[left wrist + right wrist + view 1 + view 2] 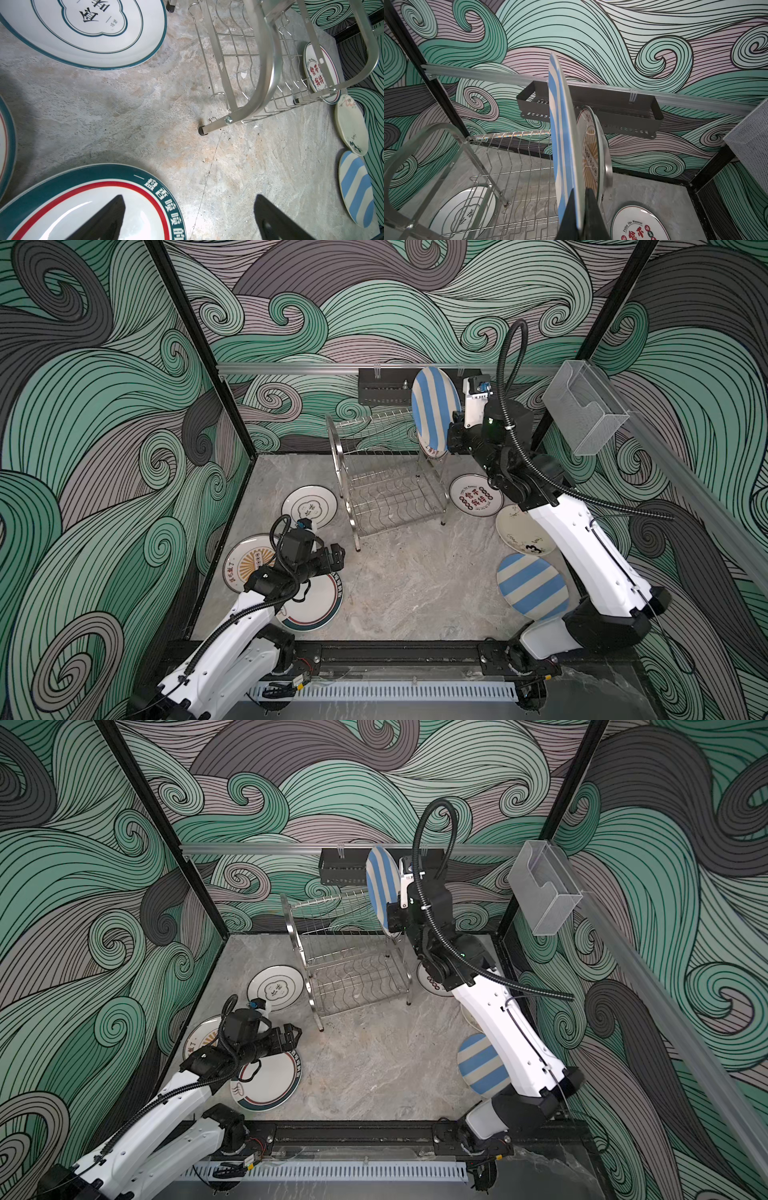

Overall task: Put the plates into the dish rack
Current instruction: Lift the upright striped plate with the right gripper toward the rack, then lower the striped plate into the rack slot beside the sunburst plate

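While the right claw (580, 209) pinches the lower rim of the upright striped plate (562, 135) at the upper tier of the dish rack (517, 145), a sunburst plate (591, 158) stands slotted just beyond the claw. If released off-line, the held plate could knock it, or miss its slot and tip.

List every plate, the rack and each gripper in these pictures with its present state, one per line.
right gripper, shut on the plate's rim
held striped plate, upright on edge at the rack's upper tier
sunburst plate, standing on edge in the rack
dish rack, upright, lower tier empty
left gripper, open, holding nothing
other plates, six lying flat on the table
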You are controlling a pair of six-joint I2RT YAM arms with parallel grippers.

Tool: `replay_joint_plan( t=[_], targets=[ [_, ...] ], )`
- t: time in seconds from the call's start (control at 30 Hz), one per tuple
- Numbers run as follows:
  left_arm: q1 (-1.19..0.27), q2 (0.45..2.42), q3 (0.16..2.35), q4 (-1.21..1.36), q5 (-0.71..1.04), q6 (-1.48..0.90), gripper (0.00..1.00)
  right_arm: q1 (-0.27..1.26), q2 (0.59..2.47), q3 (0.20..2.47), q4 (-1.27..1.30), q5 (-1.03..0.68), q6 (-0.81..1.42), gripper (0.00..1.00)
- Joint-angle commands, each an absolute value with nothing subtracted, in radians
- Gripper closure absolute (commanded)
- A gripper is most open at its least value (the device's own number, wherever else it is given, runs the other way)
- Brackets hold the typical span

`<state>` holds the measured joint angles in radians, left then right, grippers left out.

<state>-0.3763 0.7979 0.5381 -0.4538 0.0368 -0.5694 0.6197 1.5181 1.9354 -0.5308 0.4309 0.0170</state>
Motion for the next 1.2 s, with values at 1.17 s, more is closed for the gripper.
replay_joint_plan(
  t=[1.17],
  targets=[
    [-0.37,0.712,0.52,-0.517,0.029,-0.569,0.02,0.559,1.634,1.857,-0.365,0.43,0.074,1.0]
  ],
)
